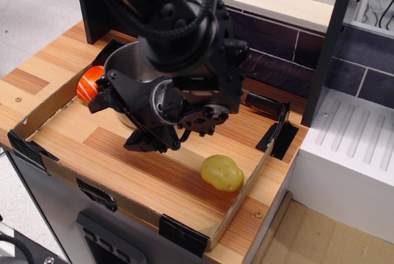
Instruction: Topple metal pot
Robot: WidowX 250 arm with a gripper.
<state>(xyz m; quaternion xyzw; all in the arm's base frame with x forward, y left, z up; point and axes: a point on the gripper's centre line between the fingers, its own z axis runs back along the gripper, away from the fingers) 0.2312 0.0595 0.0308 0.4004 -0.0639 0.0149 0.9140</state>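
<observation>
The metal pot stands at the back left of the wooden tray floor. Only its shiny rim and grey inside show; the rest is hidden behind my arm, so I cannot tell whether it is upright or tilted. My black gripper hangs low over the boards just in front of the pot, fingertips close to the wood. Its fingers are open. Nothing shows between them.
An orange-and-white toy lies left of the pot. A yellow potato toy lies front right. Low cardboard walls with black tape corners ring the boards. A dark tile wall stands behind and a white rack to the right.
</observation>
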